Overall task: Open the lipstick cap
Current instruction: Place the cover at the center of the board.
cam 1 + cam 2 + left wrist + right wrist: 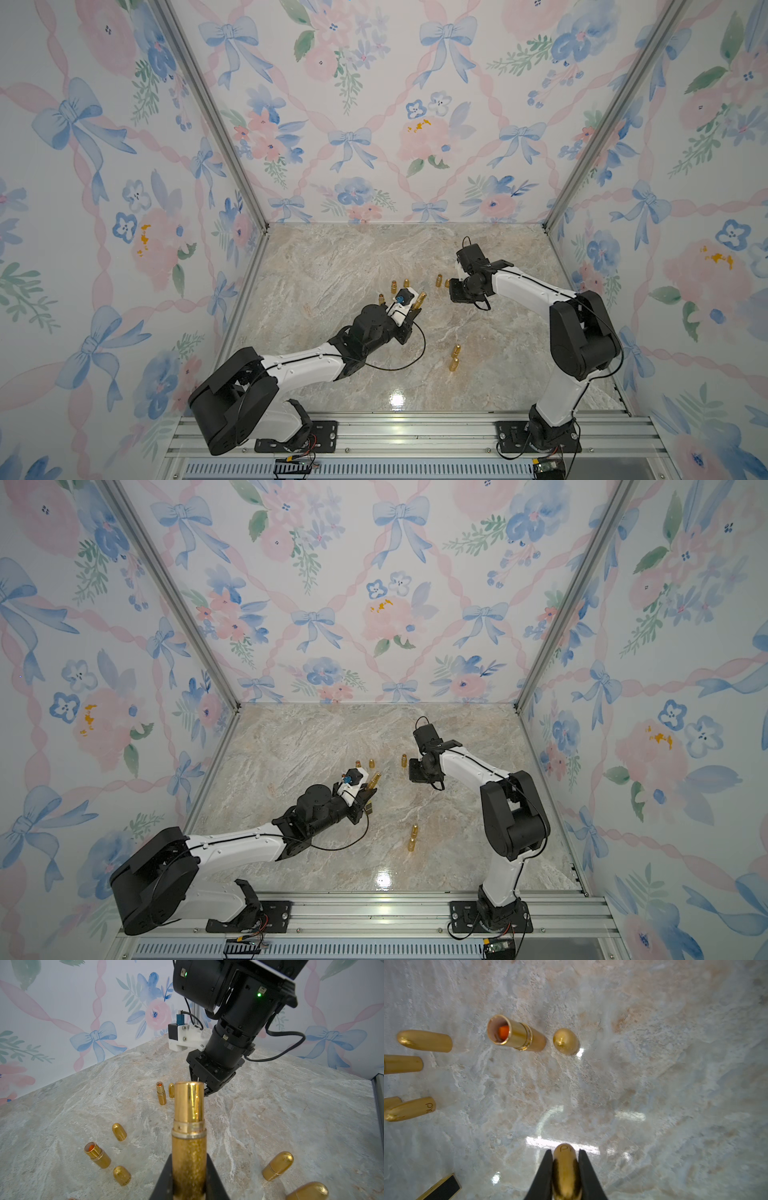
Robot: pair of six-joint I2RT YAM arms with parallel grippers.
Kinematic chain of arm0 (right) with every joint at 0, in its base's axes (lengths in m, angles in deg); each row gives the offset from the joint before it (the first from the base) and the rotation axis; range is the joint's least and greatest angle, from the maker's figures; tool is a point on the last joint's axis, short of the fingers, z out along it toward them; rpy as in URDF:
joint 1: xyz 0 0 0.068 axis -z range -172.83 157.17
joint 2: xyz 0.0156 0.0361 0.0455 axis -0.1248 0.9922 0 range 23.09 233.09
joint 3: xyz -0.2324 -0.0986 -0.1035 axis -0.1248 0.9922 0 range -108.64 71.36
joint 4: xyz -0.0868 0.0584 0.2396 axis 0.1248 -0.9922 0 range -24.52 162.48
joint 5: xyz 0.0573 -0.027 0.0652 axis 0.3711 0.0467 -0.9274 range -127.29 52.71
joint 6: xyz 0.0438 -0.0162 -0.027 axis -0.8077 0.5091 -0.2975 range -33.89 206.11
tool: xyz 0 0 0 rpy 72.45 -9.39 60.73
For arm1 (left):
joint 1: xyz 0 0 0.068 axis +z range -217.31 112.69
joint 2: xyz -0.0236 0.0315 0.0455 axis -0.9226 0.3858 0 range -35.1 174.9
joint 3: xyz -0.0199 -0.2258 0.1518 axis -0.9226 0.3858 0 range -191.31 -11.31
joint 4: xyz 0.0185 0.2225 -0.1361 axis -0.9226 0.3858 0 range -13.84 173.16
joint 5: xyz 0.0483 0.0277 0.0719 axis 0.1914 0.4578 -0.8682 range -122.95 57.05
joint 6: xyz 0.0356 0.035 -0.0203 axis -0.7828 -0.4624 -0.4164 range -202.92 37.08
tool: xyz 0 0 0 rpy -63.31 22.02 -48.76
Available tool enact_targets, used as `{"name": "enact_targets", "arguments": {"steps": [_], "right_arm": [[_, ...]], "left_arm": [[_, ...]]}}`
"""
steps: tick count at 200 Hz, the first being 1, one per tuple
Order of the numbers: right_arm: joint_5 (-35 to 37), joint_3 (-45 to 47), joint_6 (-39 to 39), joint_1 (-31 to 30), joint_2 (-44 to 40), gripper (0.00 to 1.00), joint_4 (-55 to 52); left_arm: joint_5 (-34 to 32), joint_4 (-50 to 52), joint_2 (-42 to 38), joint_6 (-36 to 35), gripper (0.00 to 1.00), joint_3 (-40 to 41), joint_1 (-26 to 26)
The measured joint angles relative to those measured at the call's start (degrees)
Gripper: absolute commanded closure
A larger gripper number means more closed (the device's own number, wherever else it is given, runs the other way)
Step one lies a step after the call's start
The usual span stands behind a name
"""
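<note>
My left gripper (pixel 188 1156) is shut on the glittery gold base of a lipstick (pixel 189 1126). Its shiny inner tube stands bare, with no cap on it. In both top views this lipstick (pixel 419 300) (pixel 374 780) sticks out of the left gripper (pixel 413 307) near the table's middle, angled toward the right arm. My right gripper (pixel 565 1152) is shut on a rounded gold cap (pixel 565 1167), low over the marble. In the left wrist view the right gripper (pixel 204 1089) sits just beyond the bare tube's tip, a short gap away.
An uncapped lipstick (pixel 517 1033) and a loose cap (pixel 566 1041) stand on the marble table (pixel 332 270) beside the right gripper. Another uncapped lipstick (pixel 97 1155), loose caps (pixel 119 1131) (pixel 122 1175) and capped lipsticks (pixel 277 1165) (pixel 455 357) lie around.
</note>
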Motion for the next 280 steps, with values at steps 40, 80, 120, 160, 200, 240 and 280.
{"name": "enact_targets", "arguments": {"steps": [40,80,120,160,200,240,280], "right_arm": [[3.2,0.0,0.0,0.0,2.4,0.8,1.0],[5.0,0.0,0.2,0.0,4.1,0.8,1.9],[6.4,0.0,0.2,0.0,5.2,0.8,2.8],[8.1,-0.5,0.4,-0.2,5.8,0.73,3.5],[8.5,-0.7,0.5,-0.8,6.7,0.58,3.2],[8.5,-1.9,0.3,-1.1,5.6,0.47,1.4],[7.0,-1.2,0.1,-1.0,-3.0,0.42,-1.6]], "left_arm": [[0.0,0.0,1.1,0.0,1.0,-0.4,0.0],[0.0,0.0,1.4,0.0,1.0,-0.6,0.0],[0.0,0.0,1.4,0.2,1.0,-0.6,0.0],[0.0,-0.1,1.4,0.3,1.0,-0.6,0.0],[0.0,-0.1,1.4,0.5,1.0,-0.6,0.0],[0.3,0.0,1.4,0.5,1.0,-0.6,0.0],[1.4,-0.1,1.4,0.6,1.0,-0.6,0.0]]}}
